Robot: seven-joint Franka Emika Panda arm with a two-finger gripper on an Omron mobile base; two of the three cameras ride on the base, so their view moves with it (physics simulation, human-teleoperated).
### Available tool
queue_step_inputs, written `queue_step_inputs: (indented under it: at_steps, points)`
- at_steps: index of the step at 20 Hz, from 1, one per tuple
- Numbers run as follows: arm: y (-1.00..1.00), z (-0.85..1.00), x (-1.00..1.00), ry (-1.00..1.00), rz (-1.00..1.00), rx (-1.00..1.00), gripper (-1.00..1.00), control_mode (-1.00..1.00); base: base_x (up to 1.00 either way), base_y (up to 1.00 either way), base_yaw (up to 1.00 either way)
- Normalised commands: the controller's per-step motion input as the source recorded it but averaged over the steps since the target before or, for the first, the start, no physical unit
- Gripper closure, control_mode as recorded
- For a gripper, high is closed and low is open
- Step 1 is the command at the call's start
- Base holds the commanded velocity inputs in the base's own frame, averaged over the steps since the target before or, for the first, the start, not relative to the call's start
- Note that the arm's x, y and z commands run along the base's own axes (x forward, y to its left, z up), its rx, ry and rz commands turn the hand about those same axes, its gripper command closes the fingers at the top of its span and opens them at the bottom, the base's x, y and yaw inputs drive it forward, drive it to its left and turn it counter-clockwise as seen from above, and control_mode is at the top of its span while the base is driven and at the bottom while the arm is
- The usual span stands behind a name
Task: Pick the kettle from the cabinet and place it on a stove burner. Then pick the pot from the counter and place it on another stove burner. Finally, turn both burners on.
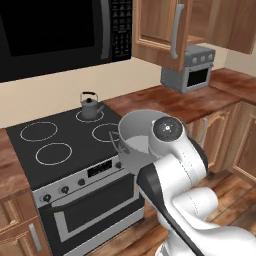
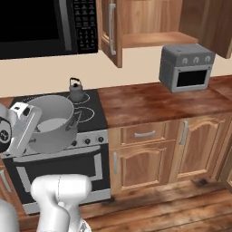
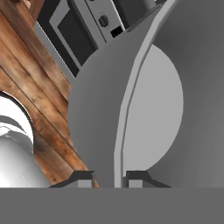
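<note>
Partly pot-hidden [image 1: 136,131] front burner [image 1: 106,132]

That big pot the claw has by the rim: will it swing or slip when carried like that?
Probably stiff: the pot looks like steel. The claw pinches only its thin rim at one side, so it may tilt. Its smooth wall could slip. It looks empty, so likely light for its size.

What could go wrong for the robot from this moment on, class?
1. The gripper pinches only the thin rim of the pot, held in the air at the stove's front edge; it could slip or swing.
2. The kettle stands on a rear burner; the wide pot might knock it while being set down.
</note>
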Motion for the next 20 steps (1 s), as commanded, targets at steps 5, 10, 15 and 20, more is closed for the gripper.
queue_step_inputs:
  at_steps: [5,10,15,20]
  points:
    - [0.0,0.0,0.0,0.0,0.0,0.0,1.0,1.0,0.22,0.57,-0.18]
    - [0.0,0.0,0.0,0.0,0.0,0.0,1.0,1.0,0.23,0.45,-0.15]
    - [0.0,0.0,0.0,0.0,0.0,0.0,1.0,1.0,0.27,0.06,-0.02]
    - [0.0,0.0,0.0,0.0,0.0,0.0,1.0,1.0,0.24,0.0,0.0]
